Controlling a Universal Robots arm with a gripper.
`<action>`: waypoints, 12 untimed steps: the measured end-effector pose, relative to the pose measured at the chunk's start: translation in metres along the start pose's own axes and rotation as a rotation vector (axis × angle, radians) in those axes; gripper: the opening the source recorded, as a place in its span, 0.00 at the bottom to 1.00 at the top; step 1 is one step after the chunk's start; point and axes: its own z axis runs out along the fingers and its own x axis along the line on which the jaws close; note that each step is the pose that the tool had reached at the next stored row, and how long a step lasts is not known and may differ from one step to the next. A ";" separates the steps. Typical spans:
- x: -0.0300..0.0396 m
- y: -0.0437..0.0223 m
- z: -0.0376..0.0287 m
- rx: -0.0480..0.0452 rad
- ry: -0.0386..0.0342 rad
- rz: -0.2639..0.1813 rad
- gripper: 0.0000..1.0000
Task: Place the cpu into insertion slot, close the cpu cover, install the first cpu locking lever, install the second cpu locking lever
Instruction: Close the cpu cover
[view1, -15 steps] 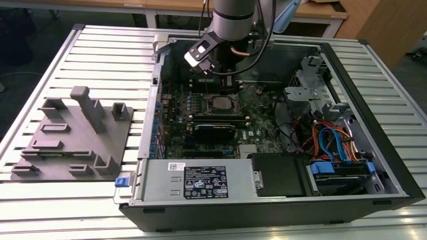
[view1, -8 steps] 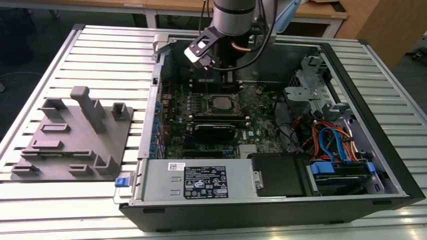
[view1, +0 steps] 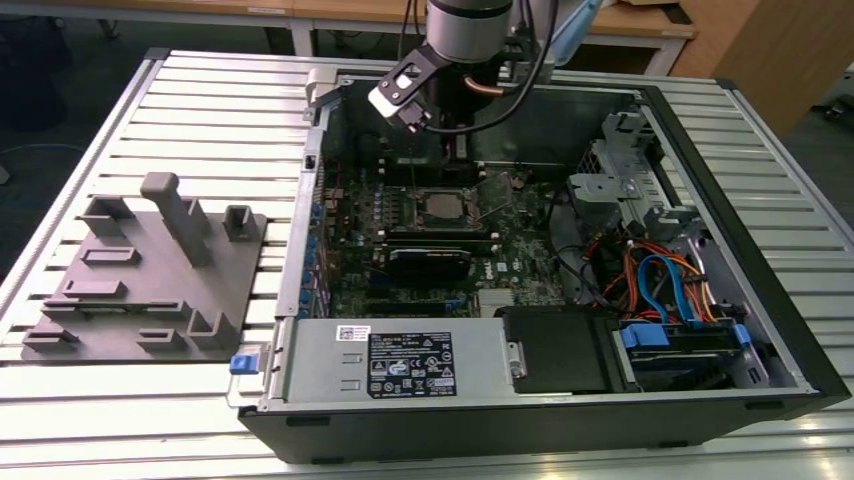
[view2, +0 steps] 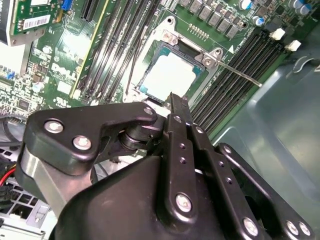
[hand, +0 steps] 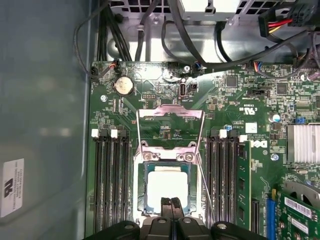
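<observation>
One step looks done: the cpu (hand: 167, 186) sits flat in the insertion slot (hand: 140, 180), cpu cover (hand: 170, 111) swung back to leave it clear. The tool (hand: 171, 204) is pinched shut on nothing, tips hovering at the chip's edge.

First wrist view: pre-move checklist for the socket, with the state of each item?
1. cpu in the insertion slot: ok, it lies square inside the rim.
2. cpu cover closed: not ok, it is swung open beyond the socket.
3. Levers latched: not ok, one lever sticks out free beside the socket in the second wrist view.
4. gripper empty: ok, its fingers are shut together with nothing between them.
5. Fingertips clear of the cpu: cannot tell, they hang right at the socket's edge.
</observation>
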 end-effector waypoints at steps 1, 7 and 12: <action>0.0000 0.0000 -0.0012 0.0000 0.0000 0.000 0.10; 0.0001 0.0002 -0.0060 0.0001 0.0000 0.000 0.10; 0.0001 0.0003 -0.0069 -0.0001 0.0003 0.000 0.10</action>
